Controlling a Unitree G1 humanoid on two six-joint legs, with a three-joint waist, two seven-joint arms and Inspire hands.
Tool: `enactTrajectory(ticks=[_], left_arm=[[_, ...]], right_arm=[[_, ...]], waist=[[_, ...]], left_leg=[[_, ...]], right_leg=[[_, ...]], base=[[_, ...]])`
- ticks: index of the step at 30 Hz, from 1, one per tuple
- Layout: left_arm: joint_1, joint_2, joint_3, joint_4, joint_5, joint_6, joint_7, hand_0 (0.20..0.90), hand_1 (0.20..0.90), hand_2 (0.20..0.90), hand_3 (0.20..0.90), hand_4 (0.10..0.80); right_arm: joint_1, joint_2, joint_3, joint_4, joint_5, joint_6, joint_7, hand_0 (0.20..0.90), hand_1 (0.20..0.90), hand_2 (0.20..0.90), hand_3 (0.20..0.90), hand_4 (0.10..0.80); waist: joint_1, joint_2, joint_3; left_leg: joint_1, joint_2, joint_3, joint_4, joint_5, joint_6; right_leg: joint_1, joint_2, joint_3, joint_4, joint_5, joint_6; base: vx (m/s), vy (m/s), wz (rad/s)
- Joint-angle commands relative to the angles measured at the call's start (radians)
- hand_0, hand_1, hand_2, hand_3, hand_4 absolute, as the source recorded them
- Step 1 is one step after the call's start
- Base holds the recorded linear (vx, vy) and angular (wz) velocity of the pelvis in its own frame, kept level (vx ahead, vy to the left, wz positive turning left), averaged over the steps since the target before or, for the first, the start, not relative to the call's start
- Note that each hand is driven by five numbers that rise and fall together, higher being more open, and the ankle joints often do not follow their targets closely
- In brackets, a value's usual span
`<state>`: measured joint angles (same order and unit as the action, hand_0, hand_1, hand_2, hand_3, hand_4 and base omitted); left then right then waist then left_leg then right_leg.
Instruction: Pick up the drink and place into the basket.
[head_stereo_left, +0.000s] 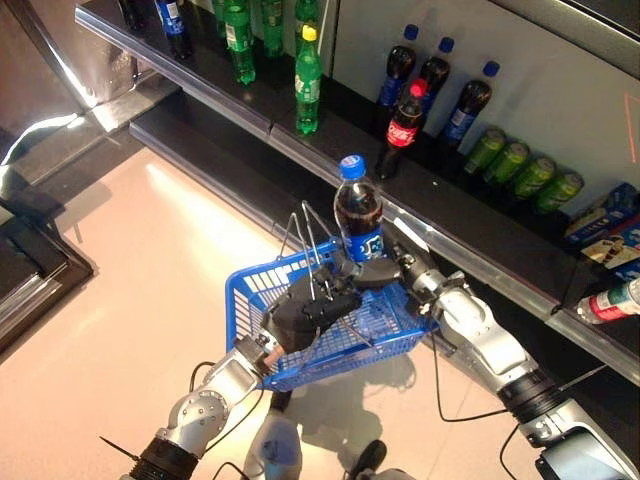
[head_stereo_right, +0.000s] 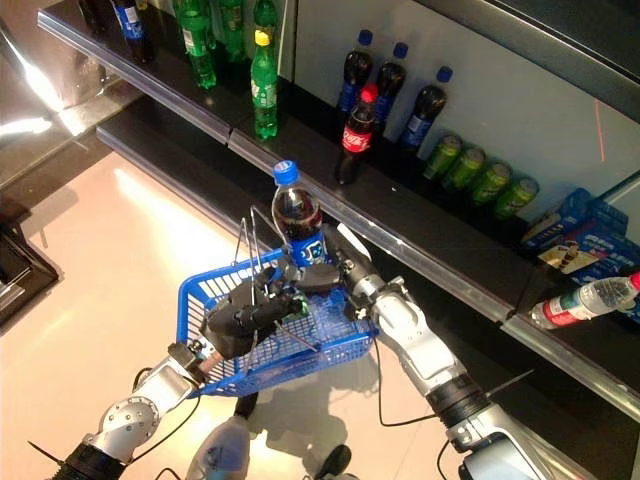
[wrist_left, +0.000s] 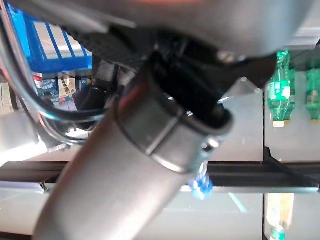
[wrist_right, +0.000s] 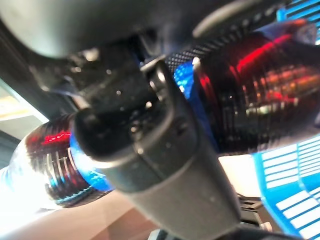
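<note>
My right hand (head_stereo_left: 378, 271) is shut on a dark cola bottle (head_stereo_left: 357, 208) with a blue cap and blue label. It holds the bottle upright above the far rim of the blue basket (head_stereo_left: 395, 338). In the right wrist view the thumb (wrist_right: 165, 135) wraps the bottle (wrist_right: 255, 95). My left hand (head_stereo_left: 310, 310) is shut on the basket's thin wire handles (head_stereo_left: 308, 240) and holds the basket raised in front. The same hand (head_stereo_right: 245, 318), bottle (head_stereo_right: 296, 215) and basket (head_stereo_right: 335, 345) show in the right eye view.
A long dark shelf (head_stereo_left: 480, 250) runs across behind the basket. On it stand green bottles (head_stereo_left: 307, 80), cola bottles (head_stereo_left: 432, 85), green cans (head_stereo_left: 525, 172) and a water bottle (head_stereo_left: 612, 300). A dark shelf unit stands at the left on the pale floor.
</note>
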<state>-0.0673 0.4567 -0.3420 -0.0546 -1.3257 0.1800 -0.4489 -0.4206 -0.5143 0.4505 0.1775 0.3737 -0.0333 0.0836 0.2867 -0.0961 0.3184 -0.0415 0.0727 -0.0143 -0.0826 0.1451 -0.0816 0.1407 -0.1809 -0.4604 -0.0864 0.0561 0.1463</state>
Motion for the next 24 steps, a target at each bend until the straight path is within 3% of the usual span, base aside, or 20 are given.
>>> enactTrajectory(ticks=[1, 24], left_arm=[[-0.177, -0.106, -0.034, -0.345, -0.134, -0.079, -0.252, 0.3, 0.3, 0.3, 0.2, 0.1], [-0.174, -0.125, -0.025, -0.38, -0.142, -0.005, -0.294, 0.3, 0.3, 0.3, 0.2, 0.1]], right_arm=[[-0.048, -0.002, 0.0, -0.047, -0.016, -0.122, -0.026, 0.3, 0.3, 0.3, 0.2, 0.1], [-0.027, -0.006, -0.008, 0.162, -0.197, -0.079, -0.026, 0.3, 0.3, 0.3, 0.2, 0.1]], waist=[[0.008, -0.008, -0.22], [0.027, -0.002, -0.224]], left_leg=[[-0.039, -0.049, -0.047, -0.005, -0.002, 0.015], [-0.035, -0.052, -0.073, -0.005, -0.004, 0.014]], right_leg=[[0.053, 0.033, -0.037, 0.063, -0.065, -0.038], [0.059, 0.035, -0.053, 0.066, -0.072, -0.043]], base=[[0.0, 0.0, 0.0], [0.005, -0.001, 0.03]])
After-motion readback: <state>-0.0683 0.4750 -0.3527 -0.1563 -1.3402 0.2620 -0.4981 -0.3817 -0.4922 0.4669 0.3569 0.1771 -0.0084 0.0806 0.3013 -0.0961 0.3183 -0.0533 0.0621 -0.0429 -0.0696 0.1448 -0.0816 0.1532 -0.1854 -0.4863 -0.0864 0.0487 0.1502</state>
